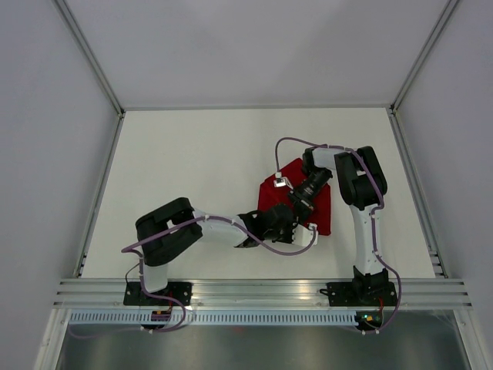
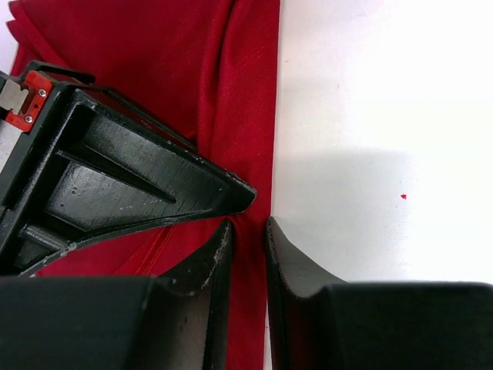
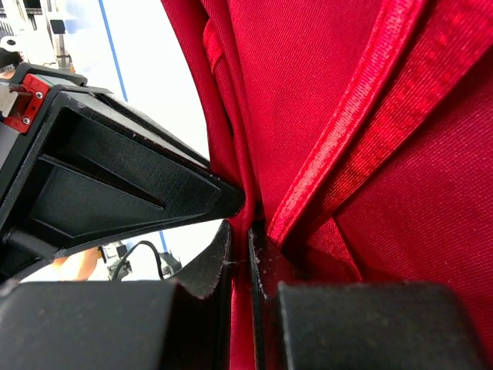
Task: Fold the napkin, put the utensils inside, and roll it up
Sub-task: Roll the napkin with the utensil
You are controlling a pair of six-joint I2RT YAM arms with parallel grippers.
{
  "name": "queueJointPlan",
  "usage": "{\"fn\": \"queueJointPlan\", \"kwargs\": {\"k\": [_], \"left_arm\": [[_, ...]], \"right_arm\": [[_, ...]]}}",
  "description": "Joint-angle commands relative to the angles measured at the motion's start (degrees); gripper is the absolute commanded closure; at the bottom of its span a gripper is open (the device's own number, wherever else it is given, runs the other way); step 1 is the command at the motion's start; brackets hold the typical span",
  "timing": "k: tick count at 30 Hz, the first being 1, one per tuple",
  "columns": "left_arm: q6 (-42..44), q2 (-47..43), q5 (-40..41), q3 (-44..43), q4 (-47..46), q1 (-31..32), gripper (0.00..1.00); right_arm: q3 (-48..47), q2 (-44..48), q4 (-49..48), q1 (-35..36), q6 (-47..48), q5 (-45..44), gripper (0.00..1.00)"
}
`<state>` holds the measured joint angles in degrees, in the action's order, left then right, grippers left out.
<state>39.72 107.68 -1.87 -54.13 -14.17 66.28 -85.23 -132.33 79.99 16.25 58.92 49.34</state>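
The red napkin [image 1: 322, 212] lies crumpled and partly folded on the white table, right of centre. My left gripper [image 1: 286, 225] reaches in from the left to its lower left edge. In the left wrist view the fingers [image 2: 219, 254] stand close together with the napkin's [image 2: 154, 62] hemmed edge pinched in the narrow gap of the left gripper [image 2: 248, 223]. My right gripper [image 1: 296, 206] comes down from the upper right over the cloth. Up close, the right gripper [image 3: 248, 227] is shut on a raised fold of napkin [image 3: 347, 116]. The utensils are out of view.
The white table [image 1: 192, 169] is bounded by grey walls on three sides and by an aluminium rail [image 1: 254, 291] at the near edge, where both arm bases are bolted. The two grippers work within a few centimetres of each other.
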Motion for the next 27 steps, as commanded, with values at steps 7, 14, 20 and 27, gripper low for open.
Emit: {"fn": "queueJointPlan", "kwargs": {"k": [7,14,20,27], "left_arm": [[-11.33,3.94,-14.99,-1.51,12.33,-1.94,0.98],[-15.81,3.85,-20.45,-1.59,13.47,-4.23,0.98],[-18.98,4.12,-26.34,-1.59,13.73,-6.95,0.98],[-23.72,4.73,-35.12,-3.08,13.82,-12.13,0.98]], "right_arm": [[-0.55,1.45,-9.23,-0.34,2.0,-1.79,0.69],[-0.55,7.35,-12.65,-1.57,-2.48,-1.0,0.5],[-0.2,12.53,-16.77,-3.42,-7.74,0.31,0.48],[5.58,20.17,-25.39,-8.16,-11.98,1.99,0.48]]}}
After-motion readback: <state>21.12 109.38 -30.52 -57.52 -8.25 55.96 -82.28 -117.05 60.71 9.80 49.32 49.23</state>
